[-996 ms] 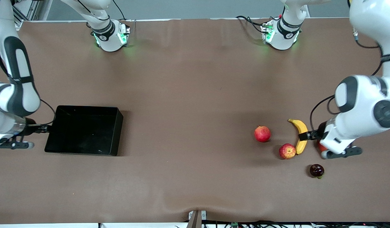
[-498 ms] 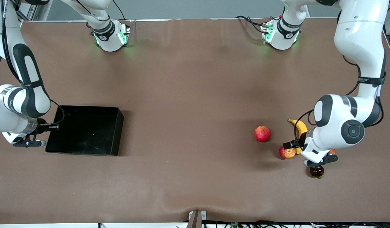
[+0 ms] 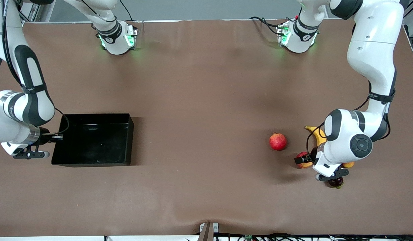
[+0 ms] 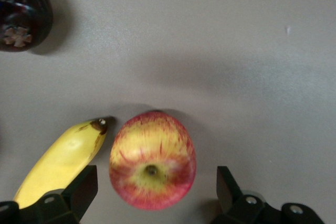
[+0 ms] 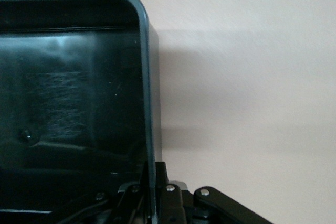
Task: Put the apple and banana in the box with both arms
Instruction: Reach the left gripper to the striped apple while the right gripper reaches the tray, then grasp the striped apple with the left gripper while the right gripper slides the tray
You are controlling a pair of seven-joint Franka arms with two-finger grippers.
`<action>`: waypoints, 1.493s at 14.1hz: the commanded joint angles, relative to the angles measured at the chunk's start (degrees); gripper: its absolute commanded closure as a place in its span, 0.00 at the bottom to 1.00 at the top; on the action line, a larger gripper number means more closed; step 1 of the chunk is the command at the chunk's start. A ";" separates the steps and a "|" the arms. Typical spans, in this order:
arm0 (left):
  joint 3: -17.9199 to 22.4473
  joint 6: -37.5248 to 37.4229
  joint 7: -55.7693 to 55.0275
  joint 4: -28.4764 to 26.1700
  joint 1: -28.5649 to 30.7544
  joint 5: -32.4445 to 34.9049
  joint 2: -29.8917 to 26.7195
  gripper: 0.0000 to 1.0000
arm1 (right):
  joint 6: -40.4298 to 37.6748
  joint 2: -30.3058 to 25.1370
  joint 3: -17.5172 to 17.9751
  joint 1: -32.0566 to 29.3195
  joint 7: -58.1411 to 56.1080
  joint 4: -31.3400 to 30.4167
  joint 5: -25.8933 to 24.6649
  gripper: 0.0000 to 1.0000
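The apple (image 3: 306,164) lies on the table next to the banana (image 3: 316,132), whose length is partly hidden under the left arm. My left gripper (image 3: 300,160) is open and above the apple. In the left wrist view the apple (image 4: 152,158) sits between the fingers (image 4: 80,188), with the banana (image 4: 60,163) partly hidden behind one of them. The black box (image 3: 92,117) stands at the right arm's end of the table. My right gripper (image 3: 56,137) is shut on its end wall; the right wrist view shows the gripper (image 5: 155,198) pinching the box's rim (image 5: 147,93).
A red pomegranate (image 3: 277,141) lies beside the apple, toward the box. A dark round fruit (image 3: 335,182) lies nearer the front camera, also in the left wrist view (image 4: 21,9). An orange fruit (image 3: 349,164) peeks from under the left arm.
My left gripper has moved from the banana's middle to over the apple and come down toward it. The right gripper has shifted the box slightly toward the left arm's end.
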 commanded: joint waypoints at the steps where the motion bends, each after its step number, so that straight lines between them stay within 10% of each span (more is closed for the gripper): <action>1: 0.35 1.45 -0.48 1.27 -0.35 -0.22 1.61 0.00 | -4.82 -2.41 0.18 6.07 7.10 2.09 0.34 1.00; 4: 0.35 2.16 -0.39 1.19 -0.35 -0.22 2.40 0.06 | -7.81 -3.64 0.27 14.06 15.54 2.09 6.56 1.00; 12: 0.53 2.16 0.05 1.27 -0.52 0.82 1.53 1.00 | -4.06 -5.05 0.27 41.04 49.03 2.09 10.72 1.00; 21: -0.44 -9.51 -2.23 1.10 -4.30 3.12 -11.30 1.00 | 4.93 1.89 0.44 50.47 51.78 2.00 11.25 0.93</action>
